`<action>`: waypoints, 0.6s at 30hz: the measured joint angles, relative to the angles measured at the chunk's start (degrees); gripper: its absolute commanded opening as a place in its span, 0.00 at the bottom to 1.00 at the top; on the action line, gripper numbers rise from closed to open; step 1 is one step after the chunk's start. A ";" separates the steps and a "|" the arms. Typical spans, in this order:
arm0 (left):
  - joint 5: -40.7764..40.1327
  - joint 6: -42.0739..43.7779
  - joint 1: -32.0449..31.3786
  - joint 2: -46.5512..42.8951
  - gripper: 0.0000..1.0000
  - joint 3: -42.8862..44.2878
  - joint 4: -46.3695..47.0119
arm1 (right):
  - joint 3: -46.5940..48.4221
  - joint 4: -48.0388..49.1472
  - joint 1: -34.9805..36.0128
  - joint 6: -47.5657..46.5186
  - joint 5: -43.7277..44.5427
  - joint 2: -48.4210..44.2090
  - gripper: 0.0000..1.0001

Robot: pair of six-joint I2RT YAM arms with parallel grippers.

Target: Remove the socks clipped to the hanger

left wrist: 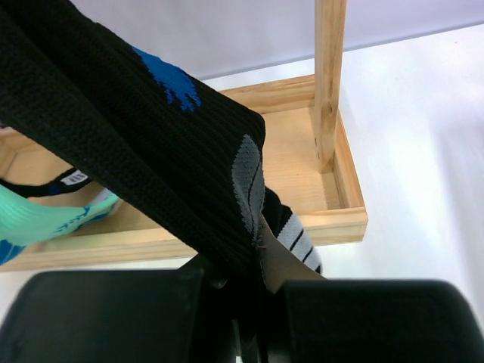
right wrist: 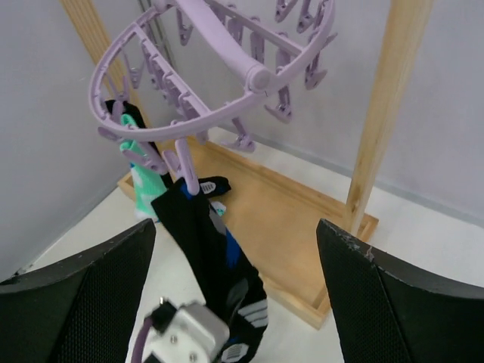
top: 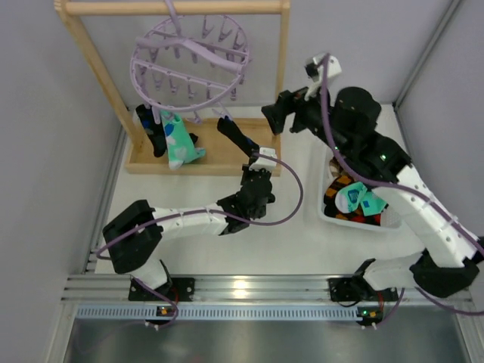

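We see the hanger [top: 200,53] hooked on the top bar of the wooden rack [top: 208,162], at the far left of the table [top: 295,242]. Its lilac rings tilt and its pegs dangle.

A black sock [top: 236,138] with a blue mark and grey stripes hangs from a peg on the near right side of the outer ring. It stretches taut, slanting down and toward us. The left gripper [top: 249,160] pinches its lower end. In the left wrist view we see the jaws pressed together on the fabric, just near of the rack's base tray.

The right gripper [top: 276,112] hovers by the rack's right post, well above the table. Its fingers are spread wide and hold nothing. It points at the hanger, and the black sock hangs ahead of the gap between them, apart from both.

On the left side of the ring a teal sock [top: 178,140] and a dark sock [top: 151,128] hang side by side, their lower ends down at the tray.

To the right, a white bin [top: 324,215] holds loose socks [top: 355,198], one teal and white, one with orange diamonds.
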 measured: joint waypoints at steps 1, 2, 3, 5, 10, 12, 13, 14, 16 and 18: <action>-0.55 0.50 -0.26 0.66 0.00 0.74 0.00 | 3.08 -0.83 0.31 -0.90 0.48 3.15 0.82; -1.11 1.03 -0.48 1.22 0.00 1.38 0.02 | 6.23 -2.05 0.74 -1.77 1.09 6.36 0.81; -1.60 1.49 -0.66 1.77 0.00 2.03 0.02 | 9.07 -3.10 1.25 -2.67 1.70 9.60 0.80; -2.47 2.54 -0.92 2.82 0.00 3.04 0.04 | 14.21 -4.87 2.47 -4.61 2.97 15.12 0.79; -3.56 3.96 -1.11 4.02 0.00 3.67 0.02 | 25.97 -9.40 6.93 -10.40 8.46 27.47 0.78; -3.78 4.35 -1.16 4.42 0.00 4.02 0.02 | 30.10 -10.21 8.81 -12.52 10.45 31.63 0.77; -3.78 4.52 -1.16 4.55 0.00 4.20 0.02 | 31.93 -10.86 9.62 -13.53 11.37 33.51 0.77; -3.78 4.61 -1.18 4.59 0.00 4.31 0.02 | 33.03 -11.08 10.12 -14.16 12.00 34.82 0.77; -3.80 4.90 -1.25 4.59 0.00 4.35 0.02 | 34.80 -11.37 10.86 -15.67 13.18 37.31 0.75; -3.78 5.03 -1.40 4.61 0.00 4.35 0.00 | 35.60 -11.69 11.08 -16.96 14.32 39.04 0.73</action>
